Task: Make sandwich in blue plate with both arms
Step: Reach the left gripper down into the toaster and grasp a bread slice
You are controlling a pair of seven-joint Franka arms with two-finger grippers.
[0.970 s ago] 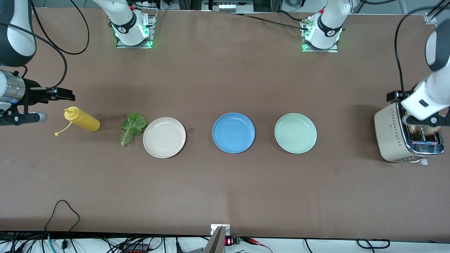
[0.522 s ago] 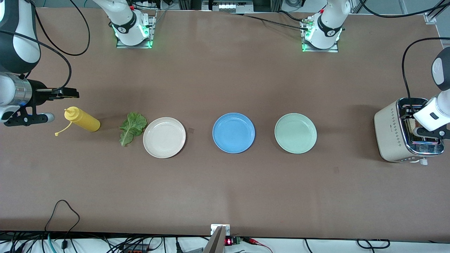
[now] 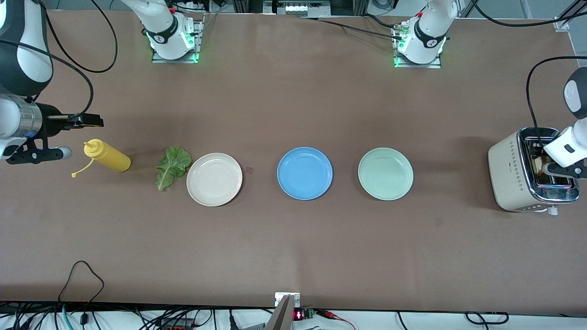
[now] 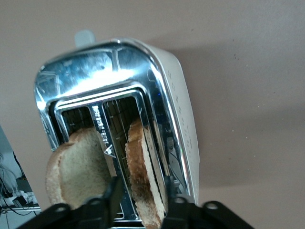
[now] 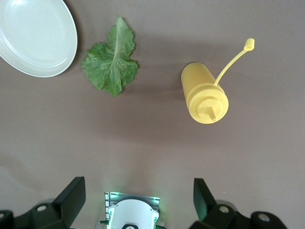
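While blue plate (image 3: 305, 173) sits bare mid-frame, left gripper (image 4: 141, 202) pinches 1 toast slice (image 4: 143, 179) in toaster (image 3: 513, 172); right gripper (image 5: 138, 198) waits wide open, empty, near yellow bottle; assembly all ahead.

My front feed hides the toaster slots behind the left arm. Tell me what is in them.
Observer: The toaster holds two pieces of bread, one per slot: a face-on slice and an edge-on slice.
Operator: Say which one the left gripper is at.
Observer: The left gripper is down over the edge-on slice.
Operator: Report the right gripper.
Observer: The right gripper waits open with nothing in it, near the yellow bottle.
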